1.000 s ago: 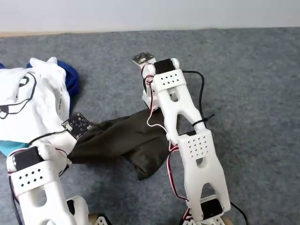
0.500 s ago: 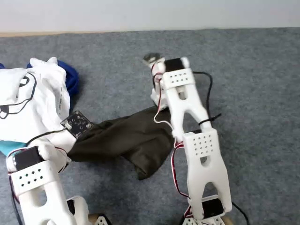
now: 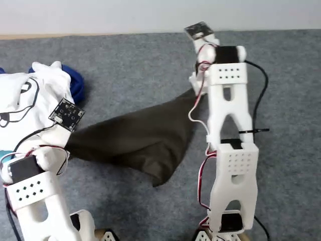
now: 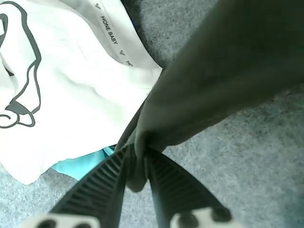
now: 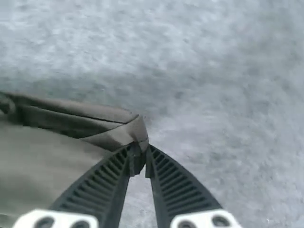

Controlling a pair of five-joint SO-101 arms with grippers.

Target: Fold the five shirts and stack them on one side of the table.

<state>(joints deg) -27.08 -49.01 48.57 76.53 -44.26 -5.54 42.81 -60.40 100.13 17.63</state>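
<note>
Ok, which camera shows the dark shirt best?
The high view: the dark shirt spreads out nearly whole there, stretched between the two arms. The left wrist view gives the bunched corner pinched in the left gripper; the right wrist view, an edge in the right gripper.

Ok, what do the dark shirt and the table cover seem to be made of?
Dark shirt: thin, soft cloth, probably a cotton knit, with a matte finish. It drapes in loose folds and bunches tightly at its pinched corners. Table cover: grey felt or short-pile carpet, also matte. Its surface looks speckled and fuzzy, with no shine.
</note>
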